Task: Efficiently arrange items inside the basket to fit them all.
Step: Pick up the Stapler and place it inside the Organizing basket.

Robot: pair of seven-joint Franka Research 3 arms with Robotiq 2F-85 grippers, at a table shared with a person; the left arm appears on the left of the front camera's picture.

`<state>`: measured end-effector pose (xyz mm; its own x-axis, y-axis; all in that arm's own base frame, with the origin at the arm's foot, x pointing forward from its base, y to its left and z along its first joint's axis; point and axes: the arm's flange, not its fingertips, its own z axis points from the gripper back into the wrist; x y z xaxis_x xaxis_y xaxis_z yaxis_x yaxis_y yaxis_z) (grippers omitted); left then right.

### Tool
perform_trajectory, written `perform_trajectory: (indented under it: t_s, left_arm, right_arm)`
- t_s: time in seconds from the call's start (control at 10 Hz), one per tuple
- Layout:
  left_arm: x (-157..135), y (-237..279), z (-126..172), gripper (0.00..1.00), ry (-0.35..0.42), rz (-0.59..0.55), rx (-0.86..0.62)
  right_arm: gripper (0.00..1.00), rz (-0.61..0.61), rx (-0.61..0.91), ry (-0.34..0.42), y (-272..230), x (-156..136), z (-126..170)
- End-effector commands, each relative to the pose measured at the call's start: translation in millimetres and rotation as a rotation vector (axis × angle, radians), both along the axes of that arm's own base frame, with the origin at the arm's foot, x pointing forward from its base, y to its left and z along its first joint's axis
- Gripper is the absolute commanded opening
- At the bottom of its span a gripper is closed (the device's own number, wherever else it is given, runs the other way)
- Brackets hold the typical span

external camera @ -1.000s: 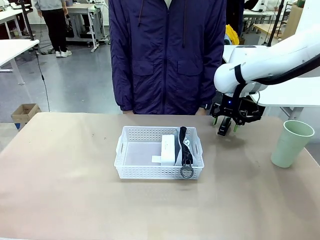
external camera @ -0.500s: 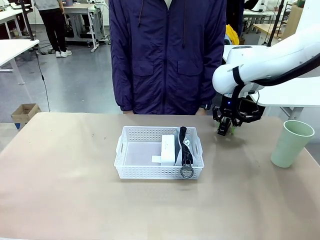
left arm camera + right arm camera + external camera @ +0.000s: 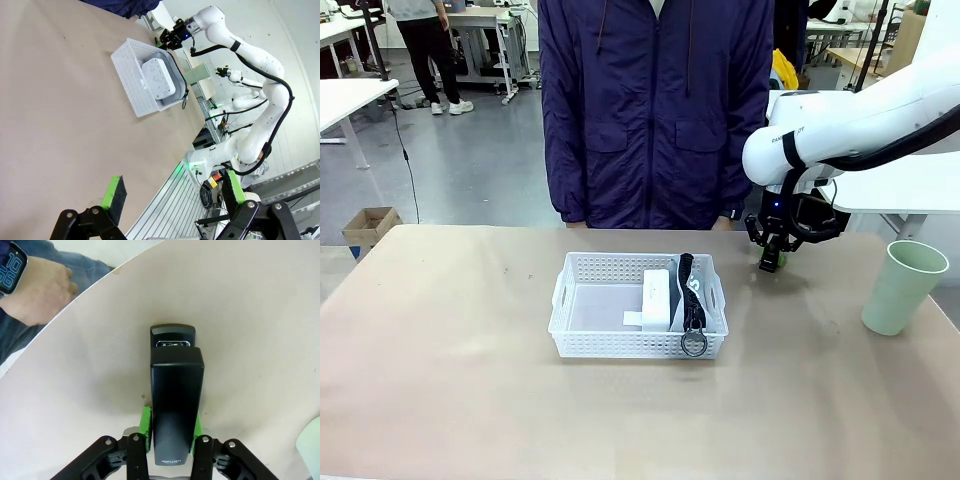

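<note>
1. Pinched between the green pads (image 3: 146, 422) of the right gripper (image 3: 172, 426): the stapler (image 3: 176, 385), gripped at its near end and running straight away from the wrist.
2. Under the stapler, bare table (image 3: 470, 380); cannot tell whether touching it at the far tip.
3. Seen from the front, right gripper low over the far right part of the table, to the right of the basket (image 3: 620, 264) and apart from it.
4. Past the stapler, at the table's far edge, a person's hand (image 3: 40, 290), with a watch (image 3: 10, 265) on the wrist.
5. Farther right, well apart from the basket: the cup (image 3: 903, 287), upright on the table.
6. Inside the basket, in its right half: the box (image 3: 657, 298), lying lengthwise from far wall to near wall.
7. Just beside the box on its right, against the basket's right wall: the pouch (image 3: 688, 285), standing on edge, with its ring (image 3: 693, 343) hanging at the near wall.
8. On the left gripper (image 3: 172, 190), fingers spread wide, gripping nothing.
9. Hanging above the table, well apart from the basket, with basket and box visible far ahead in its own view.
10. At the far side of the table, directly behind the basket: the person's dark blue jacket (image 3: 655, 110).
</note>
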<state>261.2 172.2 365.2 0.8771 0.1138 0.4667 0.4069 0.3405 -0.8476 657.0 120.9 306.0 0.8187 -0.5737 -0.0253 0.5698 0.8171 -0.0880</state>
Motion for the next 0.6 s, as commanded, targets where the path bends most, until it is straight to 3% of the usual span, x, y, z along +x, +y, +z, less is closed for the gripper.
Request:
perform_trajectory:
  t_s: [0.0, 0.1, 0.3, 0.5]
  left_arm:
    - [-1.7, -0.3, 4.3, 1.0, 0.007, 0.004, -0.017]
    - [-1.7, -0.3, 4.3, 1.0, 0.007, 0.004, -0.017]
    - [-1.7, -0.3, 4.3, 1.0, 0.007, 0.004, -0.017]
    - [-1.7, -0.3, 4.3, 1.0, 0.007, 0.004, -0.017]
  right_arm:
    - [0.0, -0.01, -0.035, 0.011, 1.4, 5.3, 1.5]
    - [0.0, -0.006, -0.031, 0.007, -2.0, 3.7, 6.5]
    - [0.0, 0.074, 0.017, -0.045, -14.8, -18.5, 49.7]
    - [0.0, 0.274, -0.006, -0.081, -18.8, -66.6, 111.3]
